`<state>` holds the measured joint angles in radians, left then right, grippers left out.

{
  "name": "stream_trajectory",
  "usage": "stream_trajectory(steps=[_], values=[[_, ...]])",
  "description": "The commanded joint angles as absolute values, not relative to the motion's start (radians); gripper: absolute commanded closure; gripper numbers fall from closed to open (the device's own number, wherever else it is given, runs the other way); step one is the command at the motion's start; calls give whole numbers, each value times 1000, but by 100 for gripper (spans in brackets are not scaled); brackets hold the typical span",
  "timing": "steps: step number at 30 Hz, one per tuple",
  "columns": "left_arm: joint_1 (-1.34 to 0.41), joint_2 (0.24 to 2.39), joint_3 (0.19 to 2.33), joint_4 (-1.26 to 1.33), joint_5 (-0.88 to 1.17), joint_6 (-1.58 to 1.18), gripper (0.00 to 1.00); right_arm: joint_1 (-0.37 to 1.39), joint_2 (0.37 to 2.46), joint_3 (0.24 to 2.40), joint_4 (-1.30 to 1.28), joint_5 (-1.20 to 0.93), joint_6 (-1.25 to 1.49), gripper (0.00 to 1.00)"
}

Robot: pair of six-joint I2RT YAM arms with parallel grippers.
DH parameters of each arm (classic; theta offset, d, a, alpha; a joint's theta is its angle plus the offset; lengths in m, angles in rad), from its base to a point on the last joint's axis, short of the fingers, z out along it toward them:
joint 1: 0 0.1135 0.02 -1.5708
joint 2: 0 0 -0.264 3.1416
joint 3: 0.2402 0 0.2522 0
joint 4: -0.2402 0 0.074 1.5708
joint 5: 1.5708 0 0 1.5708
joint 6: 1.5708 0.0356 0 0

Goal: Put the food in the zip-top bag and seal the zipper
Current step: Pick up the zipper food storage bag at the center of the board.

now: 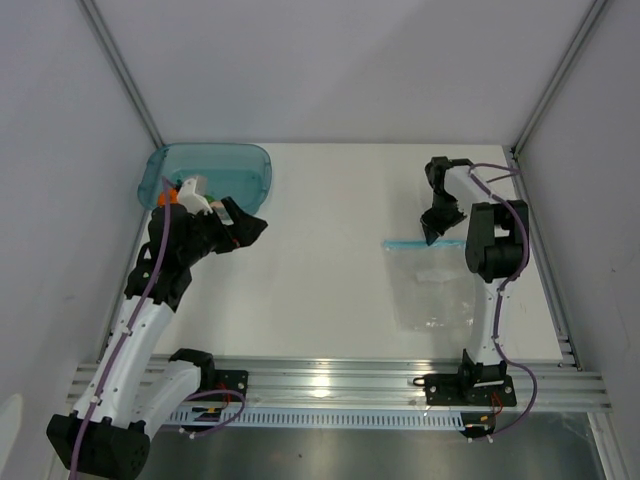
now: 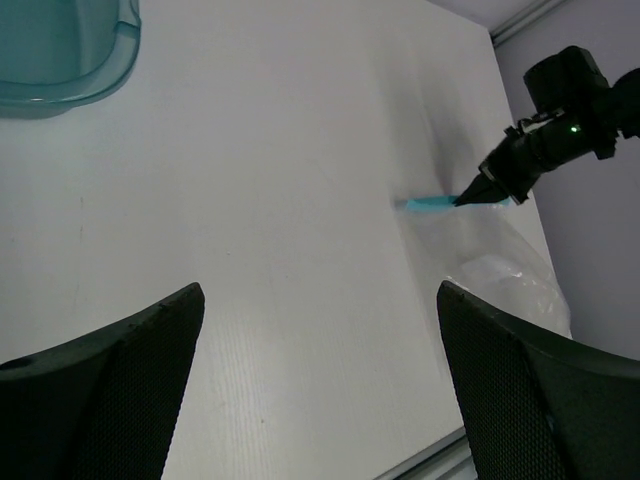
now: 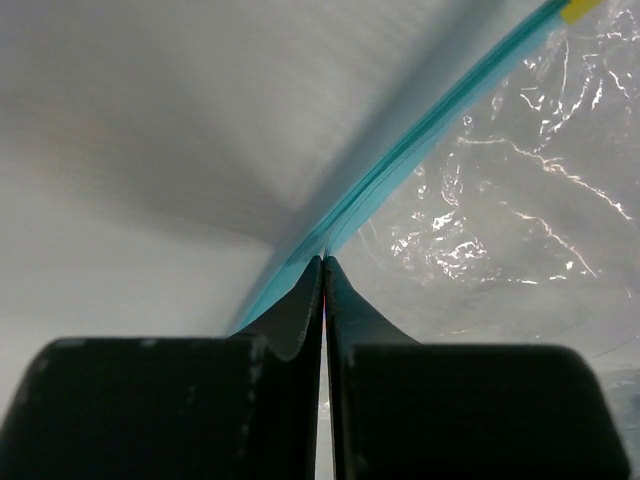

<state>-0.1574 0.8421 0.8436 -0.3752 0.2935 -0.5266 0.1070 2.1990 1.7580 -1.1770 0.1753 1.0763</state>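
The zip-top bag (image 1: 430, 290) lies flat on the right of the table, its light-blue zipper (image 1: 405, 243) along the far edge. My right gripper (image 1: 435, 232) is shut on the zipper; in the right wrist view its jaws (image 3: 323, 262) pinch the blue strip (image 3: 420, 145) beside the clear bag (image 3: 520, 200). My left gripper (image 1: 250, 228) is open and empty just in front of the tub; its fingers (image 2: 100, 380) stand wide apart over bare table. An orange food piece (image 1: 165, 198) shows in the tub, mostly hidden by my left arm. A green piece and a white piece show beside it.
A teal translucent tub (image 1: 210, 170) stands at the far left, also in the left wrist view (image 2: 60, 50). Grey walls and metal frame posts close in the table. A metal rail (image 1: 330, 380) runs along the near edge.
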Motion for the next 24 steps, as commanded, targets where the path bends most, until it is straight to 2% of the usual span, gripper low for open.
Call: stream_trajectory(steps=[1,2,3,5,6,8,12,19,24], values=[[-149,836,828,-311,412,-523,4,172,2085,1790,-1074,239,959,100],[-149,835,833,-302,432,-515,7,213,2063,1786,-993,244,916,100],[-149,831,821,-272,458,-494,14,233,2048,1787,-961,242,840,100],[-149,833,816,-250,535,-479,17,286,2019,1816,-898,192,752,100],[-149,836,813,-224,564,-460,23,304,2014,1833,-894,174,715,100],[-150,836,798,-187,661,-443,26,352,1996,1864,-870,123,609,100],[-150,827,730,-30,778,-475,40,434,1930,1853,-819,19,485,100],[-204,913,726,-11,816,-509,50,606,1815,1743,-721,-66,354,100],[-287,957,684,47,707,-554,51,675,1721,1628,-624,-106,393,100]])
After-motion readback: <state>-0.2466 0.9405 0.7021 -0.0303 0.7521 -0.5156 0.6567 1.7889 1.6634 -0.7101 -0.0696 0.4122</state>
